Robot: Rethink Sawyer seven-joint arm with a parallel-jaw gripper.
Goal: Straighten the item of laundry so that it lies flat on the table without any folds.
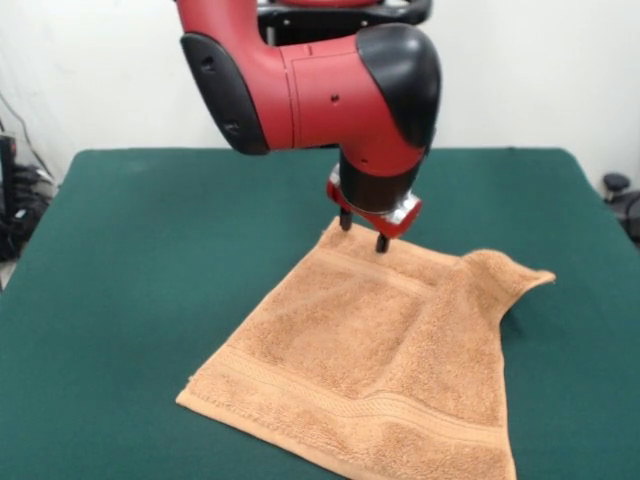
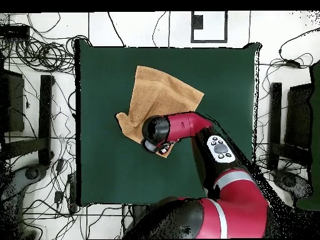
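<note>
- orange-tan towel (image 1: 370,370) sits on the green desk (image 1: 130,300), a bit right of center in the front view, turned diagonal like a diamond
- most of it is flat, w/ a woven band stripe running along the near edge and another near the far edge
- not totally flat tho: the corner on the right in the front view is folded over and sticks out as a pointed flap, w/ a ridge running down from it
- red and black arm (image 1: 320,85) comes down from the top, the gripper (image 1: 362,232) is right at the towel's far corner
- jaws look wide open, two dark tips pointing down, one on the cloth edge and the other at or just off it. no cloth is pinched btw them
- overhead view: arm reaches from the bottom and its wrist covers the towel corner nearest the robot base, so the tips are hidden there
- cables on the floor (image 2: 37,56) round the desk
</note>
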